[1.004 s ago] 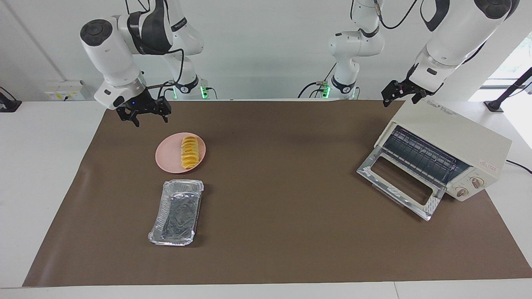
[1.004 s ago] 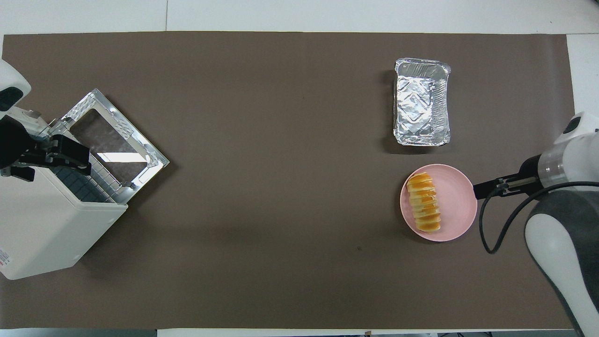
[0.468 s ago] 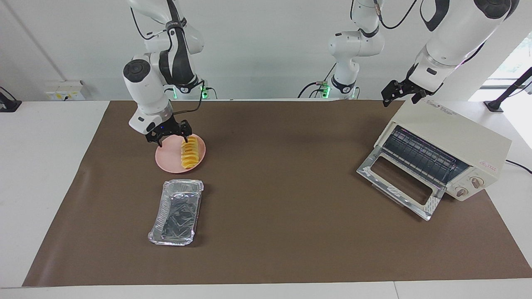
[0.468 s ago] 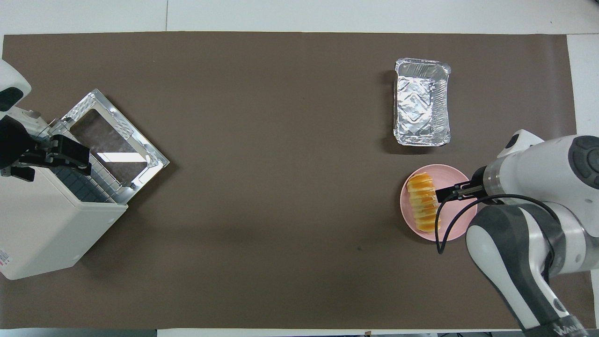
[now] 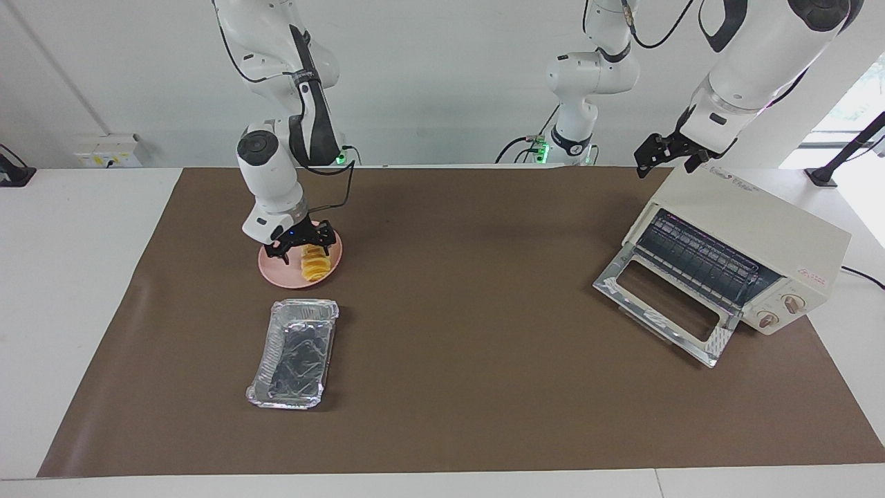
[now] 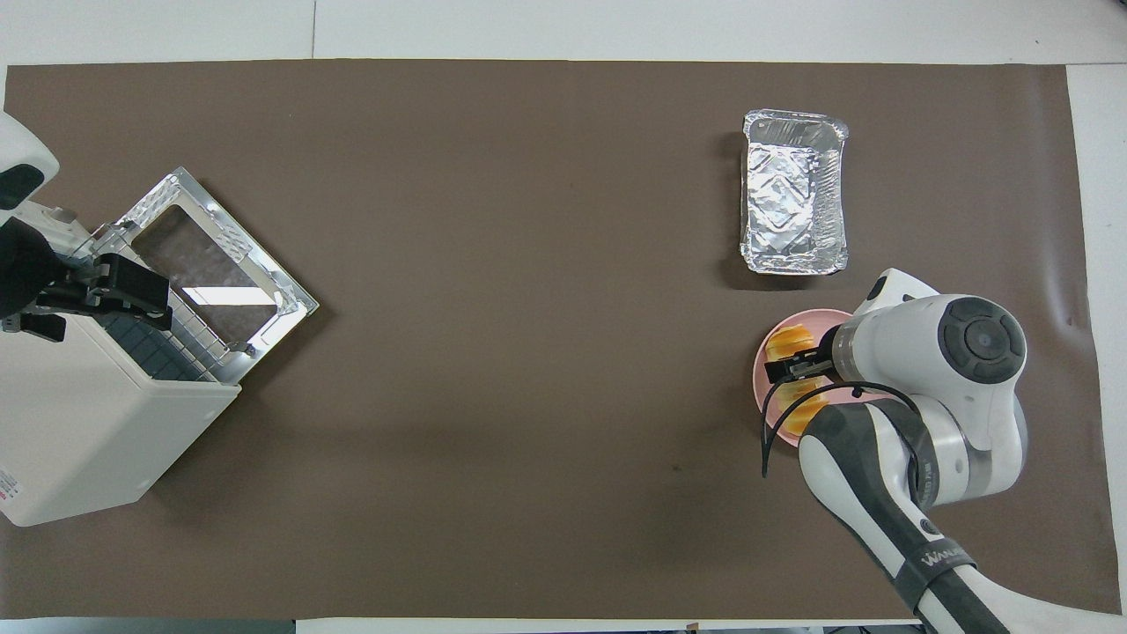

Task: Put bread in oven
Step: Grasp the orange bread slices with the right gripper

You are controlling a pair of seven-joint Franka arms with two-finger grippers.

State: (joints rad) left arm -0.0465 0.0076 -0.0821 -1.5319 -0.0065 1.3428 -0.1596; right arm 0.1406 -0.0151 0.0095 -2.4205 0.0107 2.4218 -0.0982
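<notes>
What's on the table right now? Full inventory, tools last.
bread: one, golden-yellow, on the plate.
plate: one, pink, toward the right arm's end of the table.
foil tray: one, silver, empty, farther from the robots than the plate.
oven: one, cream-white, door folded down, toward the left arm's end.
mat: one, brown, covering the table.
right tool: one, black, open, low over the bread.
left tool: one, black, open, waiting over the oven's top corner.
</notes>
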